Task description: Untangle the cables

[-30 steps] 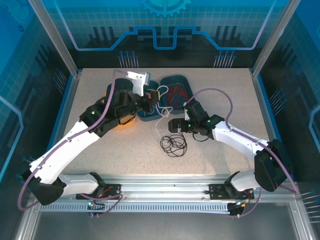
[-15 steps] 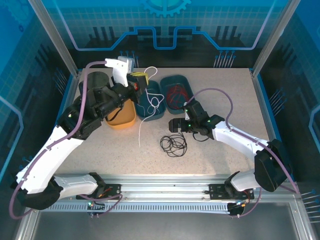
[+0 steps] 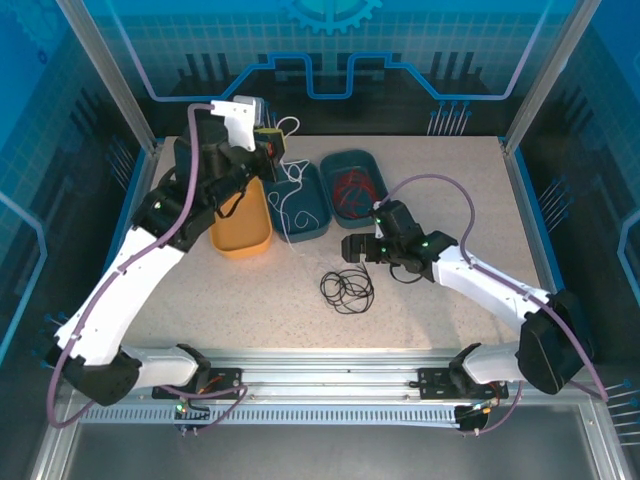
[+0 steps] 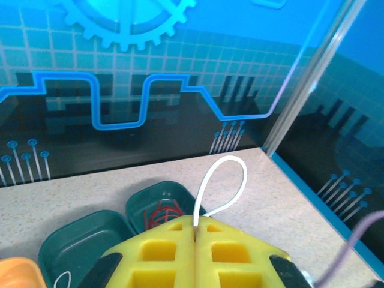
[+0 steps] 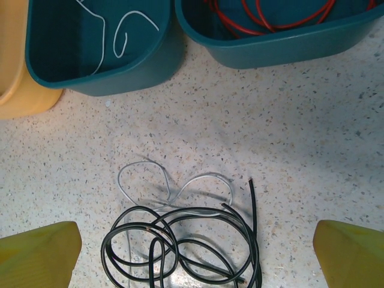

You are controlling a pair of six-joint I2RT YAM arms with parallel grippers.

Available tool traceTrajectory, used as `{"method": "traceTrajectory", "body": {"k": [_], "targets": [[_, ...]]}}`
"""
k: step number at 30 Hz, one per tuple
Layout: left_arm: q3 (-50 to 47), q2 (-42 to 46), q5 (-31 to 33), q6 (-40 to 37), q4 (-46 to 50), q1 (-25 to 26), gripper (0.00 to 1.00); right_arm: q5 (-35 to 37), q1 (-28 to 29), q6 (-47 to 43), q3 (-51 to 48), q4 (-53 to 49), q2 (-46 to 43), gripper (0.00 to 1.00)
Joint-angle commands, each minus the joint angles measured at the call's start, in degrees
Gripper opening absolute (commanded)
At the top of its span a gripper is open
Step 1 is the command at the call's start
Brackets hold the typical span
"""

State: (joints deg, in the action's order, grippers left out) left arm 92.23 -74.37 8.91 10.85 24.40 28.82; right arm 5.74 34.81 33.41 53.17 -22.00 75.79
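Cable work is spread over the upper middle of the overhead view. The white cable (image 4: 228,158) is a thin, pale wire pinched in the left gripper (image 4: 197,231), whose yellow pads are pressed together on it; a narrow loop stands up above the pads, and in the overhead view the rest hangs down from the raised gripper in loose curves, its lower end hanging past the front rim of the left teal bin (image 3: 300,238). The red cable (image 3: 352,187) is a loose scribble of bright wire bunched on the floor of the right teal bin (image 3: 352,153), just beside the first. The black cable (image 3: 346,290) lies on the speckled table (image 3: 450,180) below both bins, near the centre of the frame, as a flat coil of several overlapping rings with one short end sticking upward at its right side. In the right wrist view a fine grey strand curls just above this coil and touches it. The right gripper (image 3: 347,249) hovers above the black coil with its jaws spread wide and nothing between them. An orange bin (image 3: 240,235) sits touching the left side of the left teal bin, under the left arm.
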Motion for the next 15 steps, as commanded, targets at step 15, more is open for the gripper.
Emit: {"method": "traceTrajectory", "body": {"k": [15], "targets": [[13.07, -21.84, -1.9, -1.75, -2.47, -7.85, 0.0, 3.86, -0.74, 1.66, -1.01, -3.44, -5.56, 1.0]]}}
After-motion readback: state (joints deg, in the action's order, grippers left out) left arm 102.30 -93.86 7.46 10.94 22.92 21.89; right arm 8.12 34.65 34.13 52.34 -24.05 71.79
